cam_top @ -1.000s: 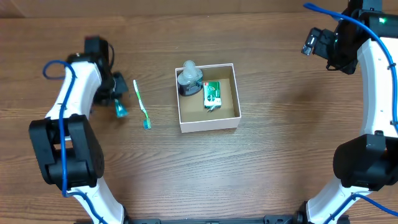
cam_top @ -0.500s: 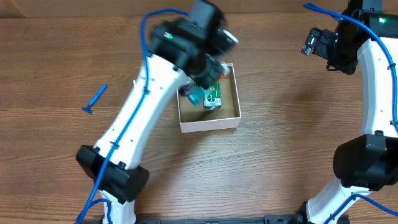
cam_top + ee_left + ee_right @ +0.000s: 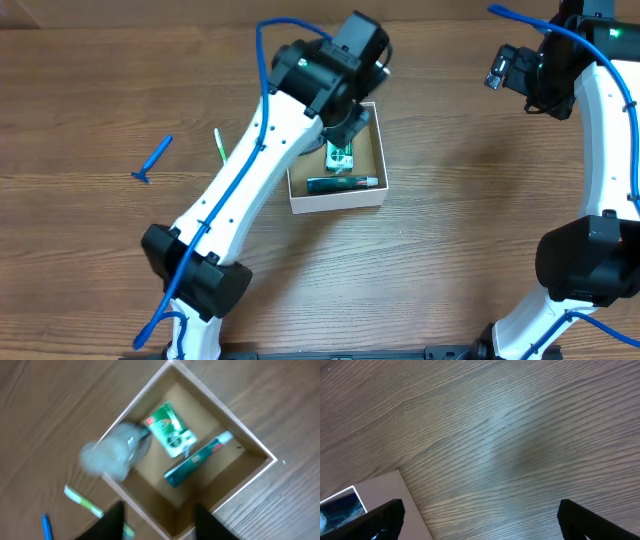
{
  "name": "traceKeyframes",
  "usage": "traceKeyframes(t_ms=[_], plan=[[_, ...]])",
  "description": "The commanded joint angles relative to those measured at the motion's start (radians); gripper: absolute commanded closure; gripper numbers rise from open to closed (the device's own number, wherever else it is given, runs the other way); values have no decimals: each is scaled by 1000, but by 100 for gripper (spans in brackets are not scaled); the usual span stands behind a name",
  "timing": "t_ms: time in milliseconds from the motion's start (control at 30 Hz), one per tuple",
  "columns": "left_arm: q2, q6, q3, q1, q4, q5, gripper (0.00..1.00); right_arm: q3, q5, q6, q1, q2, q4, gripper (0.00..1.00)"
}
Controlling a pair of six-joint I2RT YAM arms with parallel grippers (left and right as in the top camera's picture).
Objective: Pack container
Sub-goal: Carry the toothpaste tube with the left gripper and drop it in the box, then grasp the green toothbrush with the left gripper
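Observation:
The container (image 3: 338,203) is a shallow white-walled box with a brown inside, at the table's middle. In it lie a green packet (image 3: 340,157) and a teal toothpaste tube (image 3: 342,184). My left gripper (image 3: 346,128) hovers open and empty over the box's far side. In the left wrist view the container (image 3: 260,450) holds the packet (image 3: 170,435) and tube (image 3: 196,461), and a blurred clear bottle (image 3: 114,456) sits at its left wall. My open left gripper (image 3: 160,527) is above the far side. My right gripper (image 3: 505,68) is open at the far right, over bare wood (image 3: 490,520).
A blue razor (image 3: 152,160) lies on the table at the left. A green toothbrush (image 3: 219,144) lies left of the box, mostly hidden under my left arm; it also shows in the left wrist view (image 3: 82,501). A white corner (image 3: 375,497) shows at the lower left of the right wrist view.
My left arm swung from the table's left side to over the container. The teal tube it carried now lies in the box and the gripper is open. The right arm has not moved.

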Motion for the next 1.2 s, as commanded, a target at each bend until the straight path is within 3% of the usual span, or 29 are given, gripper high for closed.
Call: traceKeyframes(t_ms=[0, 133, 233, 267, 467, 567, 667, 933, 1100, 1167], plan=[[-76, -251, 37, 143, -63, -87, 49, 15, 6, -3, 4, -23, 5, 0], [-74, -395, -45, 384, -109, 47, 41, 15, 6, -3, 4, -23, 5, 0], [-74, -397, -220, 475, -29, 43, 40, 15, 6, -3, 4, -23, 5, 0], [-74, -404, -339, 495, 61, 36, 40, 15, 6, -3, 4, -23, 5, 0], [-74, -502, -729, 503, 415, 84, 38, 15, 6, -3, 4, -23, 5, 0], [-74, -528, -854, 503, 569, 84, 31, 15, 6, -3, 4, -23, 5, 0], [-74, -546, -927, 503, 669, 83, 32, 15, 6, -3, 4, -23, 5, 1], [-69, -603, -1078, 502, 869, 83, 56, 15, 6, -3, 4, -23, 5, 0], [-69, -610, -1112, 502, 927, 82, 86, 15, 6, -3, 4, -23, 5, 0], [-69, -610, -1112, 502, 931, 82, 90, 15, 7, -3, 4, -23, 5, 0]])
